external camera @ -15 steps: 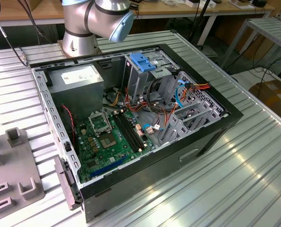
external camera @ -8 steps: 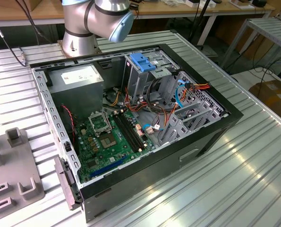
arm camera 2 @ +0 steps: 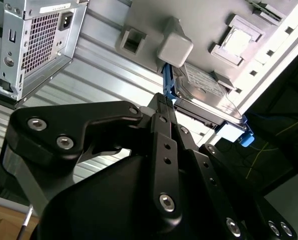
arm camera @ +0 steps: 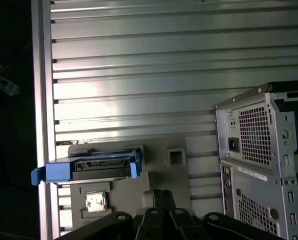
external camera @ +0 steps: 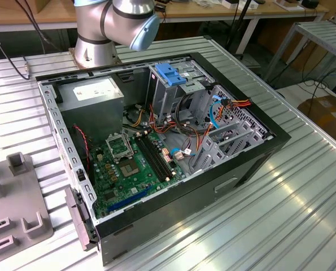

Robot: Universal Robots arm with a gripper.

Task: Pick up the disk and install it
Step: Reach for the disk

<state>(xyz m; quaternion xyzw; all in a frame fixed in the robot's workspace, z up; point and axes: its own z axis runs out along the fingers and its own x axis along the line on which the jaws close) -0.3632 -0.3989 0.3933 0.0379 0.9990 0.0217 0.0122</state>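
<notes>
In the exterior view, the grey plastic fixture [external camera: 15, 209] is cut off at the exterior view's left edge. The arm [external camera: 117, 22] is cropped above its silver and blue base joint. Right of the fixture, an open black case [external camera: 213, 192] lies on its side on the ribbed aluminium counter [external camera: 292, 214]. Inside it are a green board [external camera: 128, 164], a grey power box [external camera: 91, 93], tangled coloured wires and a blue handle [external camera: 170, 73] on a metal cage.

In both wrist views the tool [arm camera 2: 160, 100] [arm camera: 160, 192] is a black jointed linkage with silver screws that hides much of the scene. Its slim fingers appear pressed together, pinching nothing.

The disk [arm camera 2: 204, 95] [arm camera: 101, 167] stands on edge in the fixture, near the counter's border and apart from the case. It is a flat silver-grey metal slab with a blue plastic bracket along its edges and blue tabs sticking out at both ends. Its long axis runs along the counter's ribs.

In the first wrist view a thin edge of the disk faces the camera. In the second wrist view one broad metal face shows, partly hidden by a grey block [arm camera 2: 175, 46] of the fixture and by the tool's tip. The tool hangs well above the disk without touching it.
</notes>
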